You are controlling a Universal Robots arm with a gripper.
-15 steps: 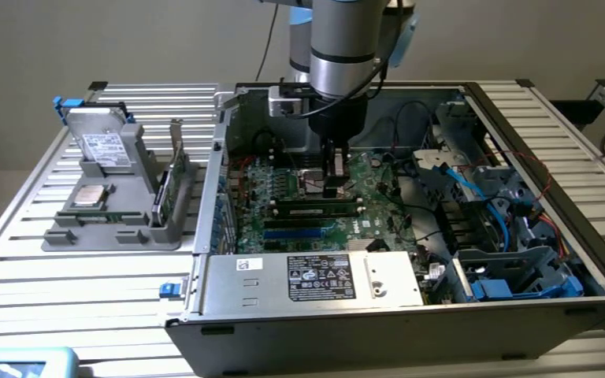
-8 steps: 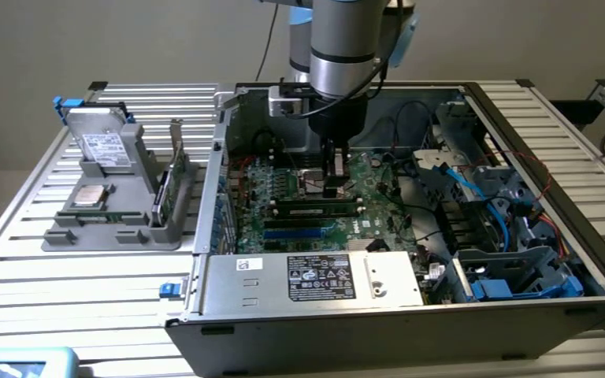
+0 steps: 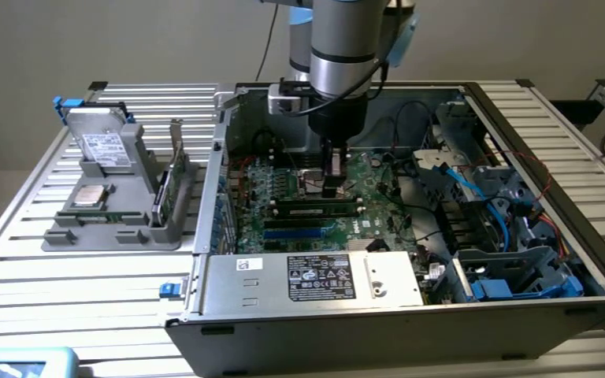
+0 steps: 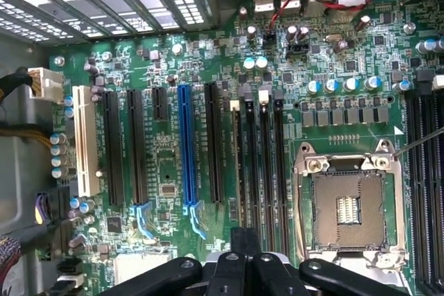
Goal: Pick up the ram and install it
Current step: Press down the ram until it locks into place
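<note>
My gripper (image 3: 331, 191) hangs straight down inside the open computer case, low over the green motherboard (image 3: 381, 185). In the wrist view the gripper (image 4: 244, 240) is shut, its two black fingertips pressed together with nothing showing between them. They sit over the row of black memory slots (image 4: 258, 164) beside the bare processor socket (image 4: 347, 206). In the exterior view a long dark strip (image 3: 317, 211) with pale clips at both ends runs just in front of the fingertips. I cannot tell whether that strip is the ram seated or a bare slot.
A grey holder (image 3: 113, 213) on the slatted table at the exterior view's left carries a silver drive (image 3: 105, 150), a square processor chip (image 3: 90, 194) and upright cards (image 3: 176, 185). The power supply (image 3: 313, 277) fronts the case. Blue cables and drive cages (image 3: 502, 236) crowd its right side.
</note>
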